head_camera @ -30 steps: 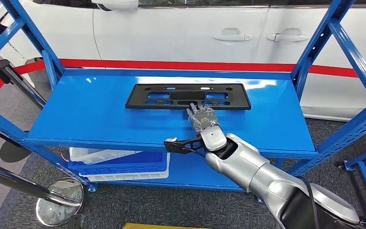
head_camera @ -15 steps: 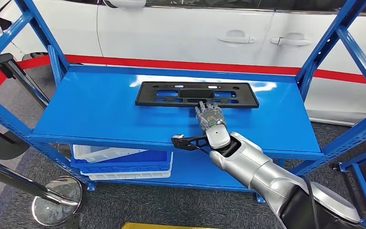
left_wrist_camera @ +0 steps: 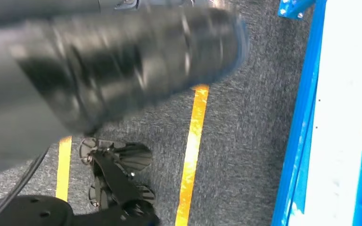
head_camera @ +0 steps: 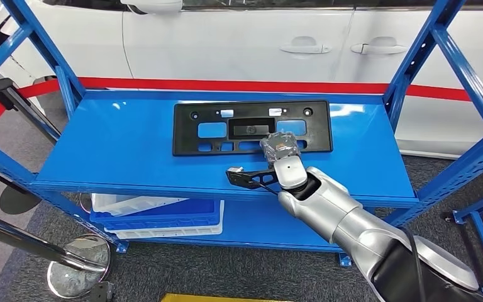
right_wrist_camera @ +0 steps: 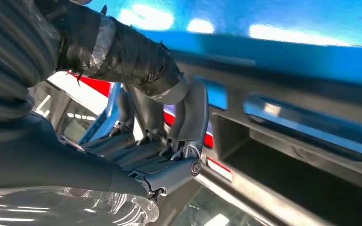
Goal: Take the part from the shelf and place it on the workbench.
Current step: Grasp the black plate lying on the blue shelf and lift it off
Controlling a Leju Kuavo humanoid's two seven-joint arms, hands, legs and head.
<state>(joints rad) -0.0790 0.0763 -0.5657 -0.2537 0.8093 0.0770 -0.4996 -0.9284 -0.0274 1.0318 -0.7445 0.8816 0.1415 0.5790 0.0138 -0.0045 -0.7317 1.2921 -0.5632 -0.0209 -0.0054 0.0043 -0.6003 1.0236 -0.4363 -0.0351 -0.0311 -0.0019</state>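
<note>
Part (head_camera: 251, 127), black and slotted, stands tilted up on the blue shelf (head_camera: 119, 145), its near edge gripped by the right hand (head_camera: 281, 150) just right of centre.

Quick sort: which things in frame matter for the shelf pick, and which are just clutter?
Job:
- black plastic panel with cut-outs, back edge tilted up
- right hand gripping its near edge
- blue metal shelf

Lying about:
- white and blue bins on the lower shelf
- white car
- chrome stanchion base
</note>
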